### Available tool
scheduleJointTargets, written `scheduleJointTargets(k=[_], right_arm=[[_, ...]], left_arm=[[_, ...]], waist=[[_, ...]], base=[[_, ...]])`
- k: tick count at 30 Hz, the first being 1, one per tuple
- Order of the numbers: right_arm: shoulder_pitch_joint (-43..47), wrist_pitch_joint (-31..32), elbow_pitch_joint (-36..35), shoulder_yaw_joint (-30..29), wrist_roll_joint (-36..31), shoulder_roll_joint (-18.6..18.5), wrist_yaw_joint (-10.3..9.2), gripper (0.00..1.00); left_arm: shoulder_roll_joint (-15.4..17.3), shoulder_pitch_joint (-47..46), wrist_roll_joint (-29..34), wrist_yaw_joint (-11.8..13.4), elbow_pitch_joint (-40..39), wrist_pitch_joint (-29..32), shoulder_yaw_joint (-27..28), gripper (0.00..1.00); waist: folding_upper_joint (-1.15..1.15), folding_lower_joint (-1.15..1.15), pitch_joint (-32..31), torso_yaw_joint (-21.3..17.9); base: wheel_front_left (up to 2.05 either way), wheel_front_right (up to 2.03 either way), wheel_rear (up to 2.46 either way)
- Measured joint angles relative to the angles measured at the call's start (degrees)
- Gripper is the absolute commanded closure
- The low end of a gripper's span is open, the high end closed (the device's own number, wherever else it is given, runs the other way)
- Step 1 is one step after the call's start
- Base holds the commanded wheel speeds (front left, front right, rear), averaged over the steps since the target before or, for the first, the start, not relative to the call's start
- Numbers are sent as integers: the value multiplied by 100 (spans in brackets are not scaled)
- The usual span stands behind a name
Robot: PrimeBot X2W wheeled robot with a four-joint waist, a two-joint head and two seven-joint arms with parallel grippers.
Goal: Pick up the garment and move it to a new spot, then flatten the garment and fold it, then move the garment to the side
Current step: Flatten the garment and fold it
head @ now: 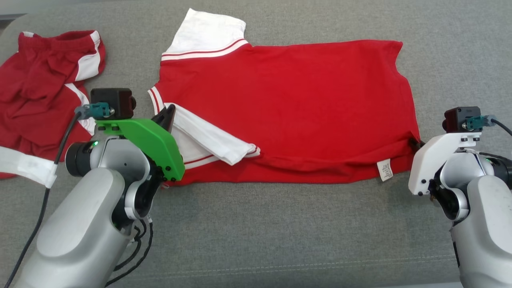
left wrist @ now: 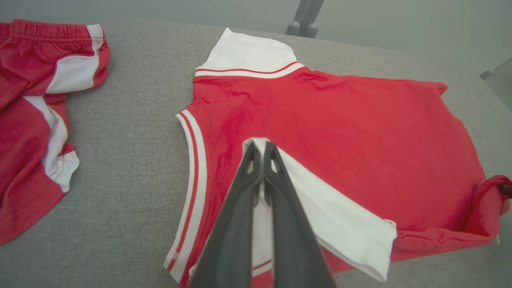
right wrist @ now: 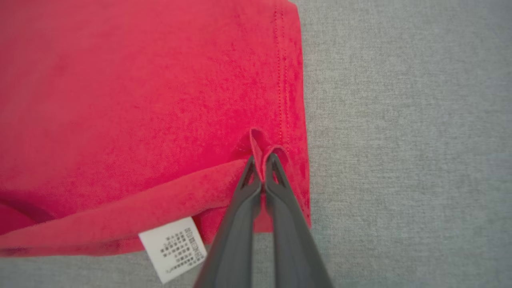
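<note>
My right gripper (right wrist: 262,160) is closed tight on a small pucker of red cloth at the hem corner of the shirt (head: 288,100), just beside the white label (right wrist: 174,248). My left gripper (left wrist: 261,146) is closed too, its tips at the shoulder end of the near white sleeve (head: 212,140), which lies folded over onto the red body. I judge it has that sleeve pinched, though I cannot see cloth between the tips.

The shirt lies spread across the grey cushion (head: 280,224), its near edge turned over in a soft, uneven roll.

The nearest risk is in my own holds. The right pinch is thin, so a pull could slip it free and drop that corner. If my two arms travel unevenly, the roll will skew and the fold will come out crooked. If I let go without lowering first, the sleeve could spring back.

Farther off, dragging could bunch the flat red panel into wrinkles. The far sleeve (head: 208,34) sticks out unfolded and may trail. The red shorts (head: 40,88) lie near my left arm, which could snag them in a sideways sweep.
</note>
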Motion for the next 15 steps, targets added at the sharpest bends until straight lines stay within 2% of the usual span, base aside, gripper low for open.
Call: scheduleJointTargets(k=[7, 15], right_arm=[[-345, -232, 454, -137, -236, 146, 0, 100], [-640, -509, 845, -142, -420, 192, 0, 100]], left_arm=[[-149, -443, 124, -192, 519, -46, -85, 100], [-272, -787, 190, -293, 943, -123, -136, 100]], waist=[[0, 0, 226, -10], [0, 0, 403, -2]], base=[[0, 0, 0], [0, 0, 0]])
